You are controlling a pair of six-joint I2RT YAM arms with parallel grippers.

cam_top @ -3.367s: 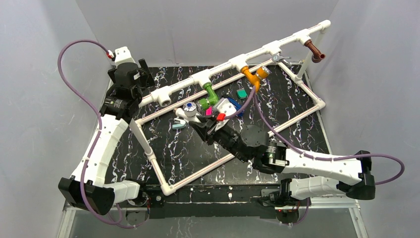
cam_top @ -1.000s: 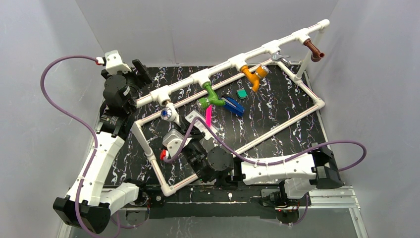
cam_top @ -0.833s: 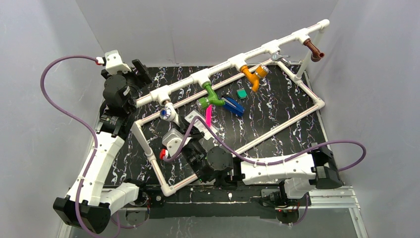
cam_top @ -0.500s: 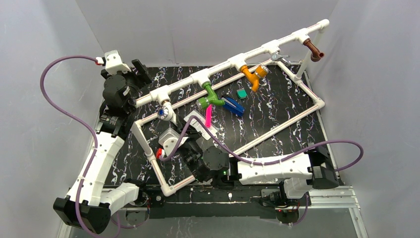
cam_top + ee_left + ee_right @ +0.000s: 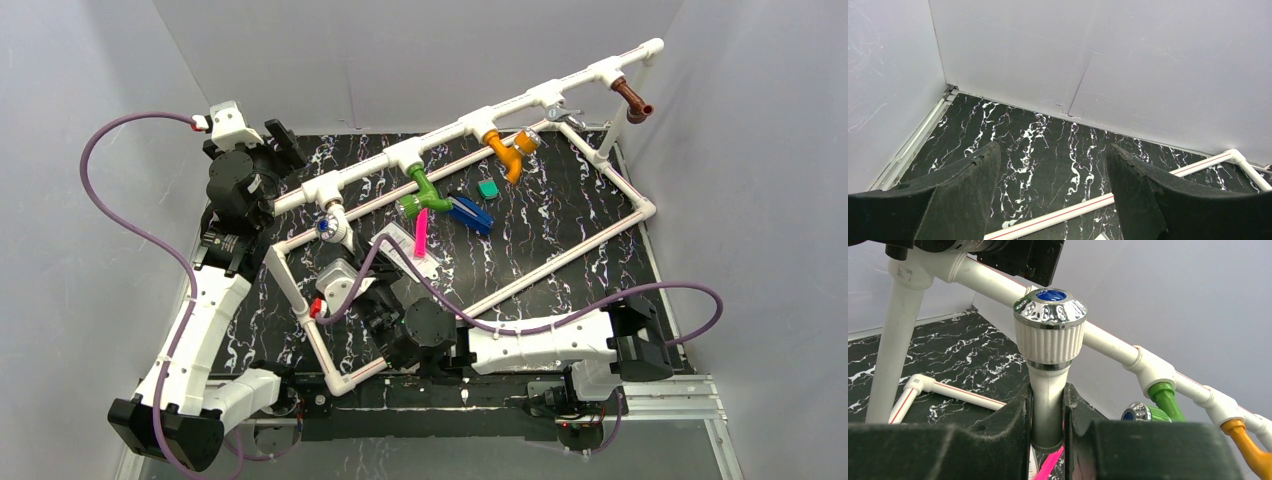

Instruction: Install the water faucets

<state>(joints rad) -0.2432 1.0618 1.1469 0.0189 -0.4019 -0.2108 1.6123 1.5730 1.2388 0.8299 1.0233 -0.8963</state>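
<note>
Our right claw (image 5: 1047, 397) clamps the white faucet (image 5: 1049, 335), knob just above its fingers. Our left claw (image 5: 1050, 152) gapes wide.

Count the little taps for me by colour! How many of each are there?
White faucet: 1
Green faucet: 1
Orange faucet: 1
Brown faucet: 1
Silver faucet: 1
Total: 5

White faucet (image 5: 328, 226) now raised to the tee (image 5: 323, 190) (leftmost).
</note>
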